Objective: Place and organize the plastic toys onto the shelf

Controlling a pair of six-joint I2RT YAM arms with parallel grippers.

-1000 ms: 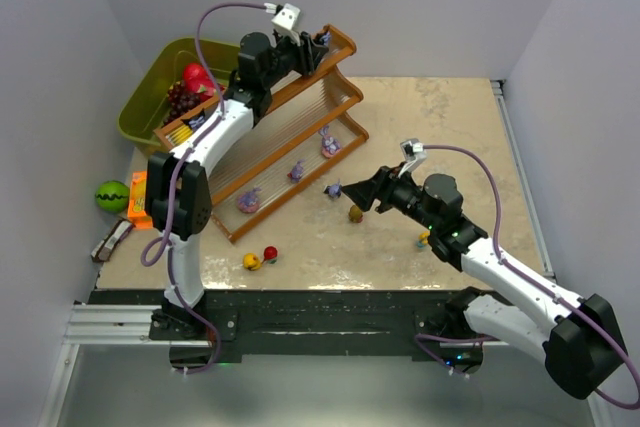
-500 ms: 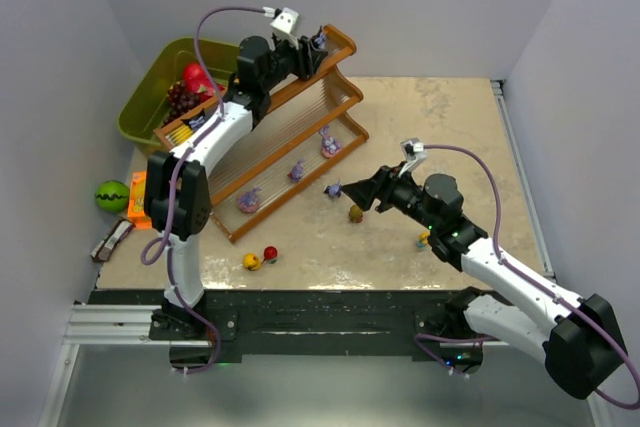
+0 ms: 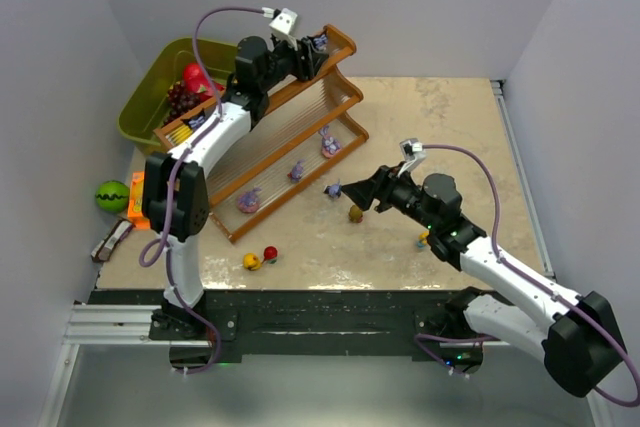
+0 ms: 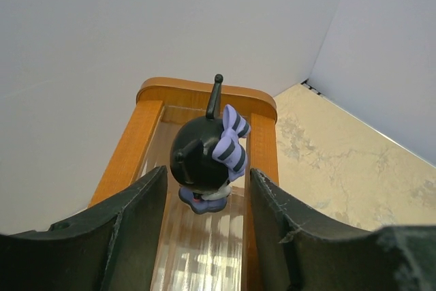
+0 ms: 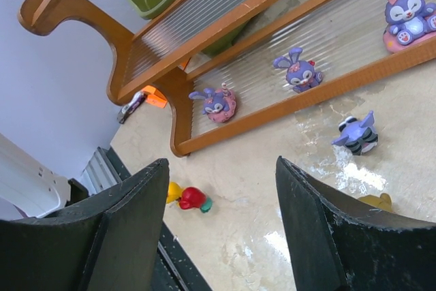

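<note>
Shelf [image 3: 300, 119] so far: three purple bunnies [image 5: 300, 71] lined up on the bottom tier, plus one toy at the near end and one dark blue-black toy [image 4: 204, 158] standing at the far end of the top tier. Left gripper [image 4: 208, 172] brackets that one, jaws a little apart, not squeezing it as far as I can see. Right gripper [image 5: 221, 161] hangs wide open and empty over the table [image 3: 440, 137], near a striped purple toy [image 5: 356, 134] and an olive toy [image 5: 375, 201]. Green bin [image 3: 138, 102] holds red fruit [image 3: 197, 77] and grapes [image 3: 180, 99].
</note>
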